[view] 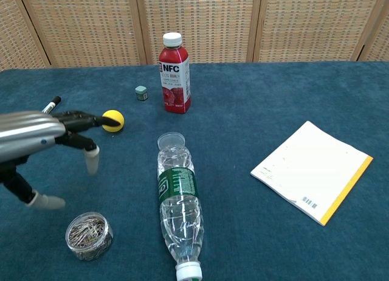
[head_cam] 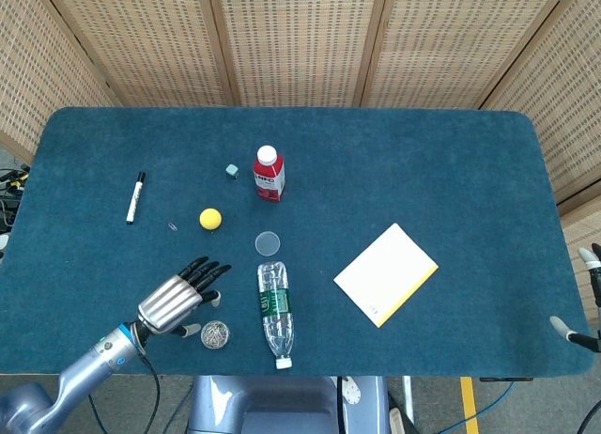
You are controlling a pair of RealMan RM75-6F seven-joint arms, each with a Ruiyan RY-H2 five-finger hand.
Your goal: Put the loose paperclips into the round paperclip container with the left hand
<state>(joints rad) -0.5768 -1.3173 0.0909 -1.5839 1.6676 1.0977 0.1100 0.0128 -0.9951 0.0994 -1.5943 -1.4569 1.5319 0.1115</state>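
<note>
Head view shows the left robot hand (head_cam: 178,300) empty, fingers spread, above the round paperclip container (head_cam: 215,334); it should reach gently to the loose paperclip (head_cam: 173,226) and pinch it flat.

You see a matt, napped blue cloth (view: 255,92) over the table, a clear glossy plastic bottle (view: 179,211), and a clear tub (view: 89,235) of shiny metal clips. Your left hand (view: 36,141) looks brushed-metal silver with black fingers (view: 82,118).
</note>
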